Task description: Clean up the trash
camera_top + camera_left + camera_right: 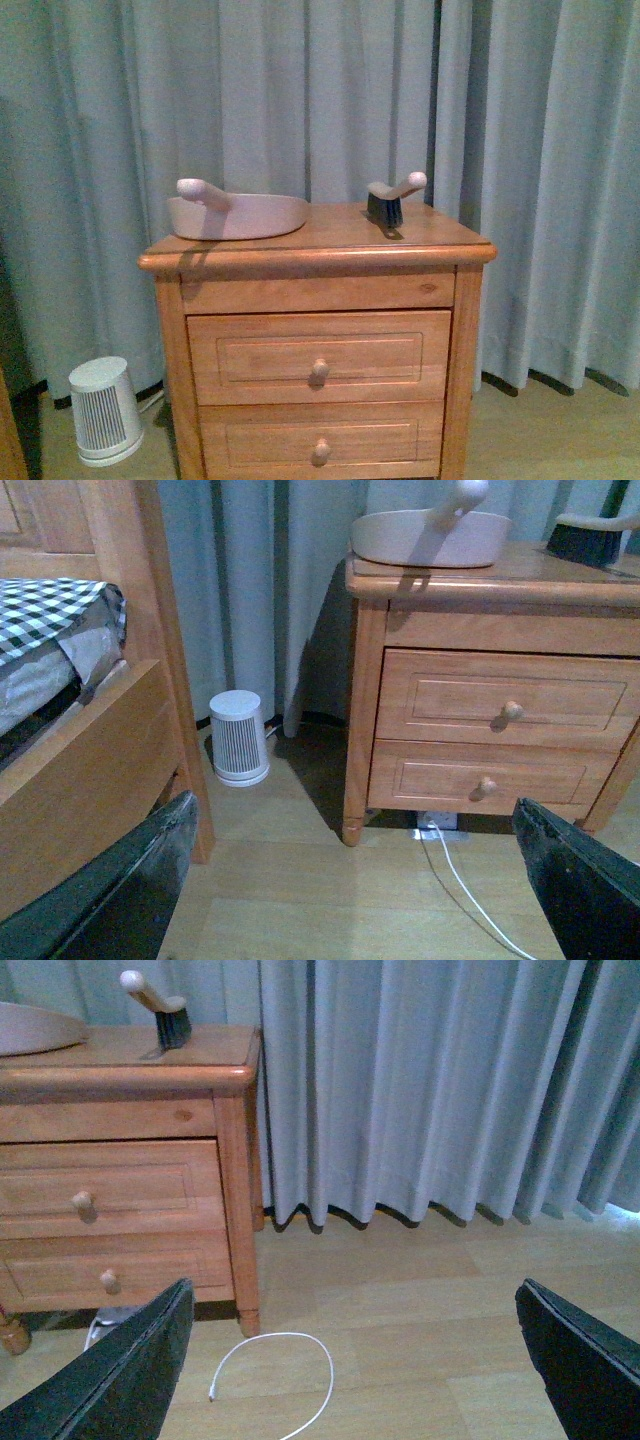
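No trash shows in any view. A pinkish dustpan [240, 215] lies on top of the wooden nightstand [420, 232], with a small hand brush [388, 200] standing to its right. Neither arm appears in the front view. My left gripper [352, 803] hangs open low over the wood floor in front of the nightstand, nothing between its dark fingers [120, 890]. My right gripper [353, 1285] is also open and empty, above the floor to the right of the nightstand, whose dustpan [35, 1028] and brush [165, 1010] show at the far corner.
A white ribbed appliance [103, 410] stands on the floor left of the nightstand. A bed frame with checked bedding [60, 630] is on the left. White cables [285, 1370] lie on the floor by the nightstand's leg. Grey curtains [300, 90] hang behind.
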You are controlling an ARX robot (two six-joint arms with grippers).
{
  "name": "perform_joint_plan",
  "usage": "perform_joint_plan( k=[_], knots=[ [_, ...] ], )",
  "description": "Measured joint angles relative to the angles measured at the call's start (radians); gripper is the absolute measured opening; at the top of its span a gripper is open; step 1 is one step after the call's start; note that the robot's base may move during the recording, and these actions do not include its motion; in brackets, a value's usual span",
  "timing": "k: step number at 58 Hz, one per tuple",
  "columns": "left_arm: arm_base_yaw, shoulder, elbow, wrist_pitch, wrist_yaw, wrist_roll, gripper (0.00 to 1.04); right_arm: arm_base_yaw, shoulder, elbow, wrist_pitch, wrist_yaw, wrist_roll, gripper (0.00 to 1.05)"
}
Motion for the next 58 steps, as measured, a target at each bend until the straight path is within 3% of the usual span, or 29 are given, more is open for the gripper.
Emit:
perform_joint_plan(
  k=[58],
  knots=[
    [0.0, 0.0, 0.0, 0.0, 0.0, 0.0, 0.97, 0.0, 0.0, 0.0, 0.0, 0.0, 0.0, 0.97]
  ],
)
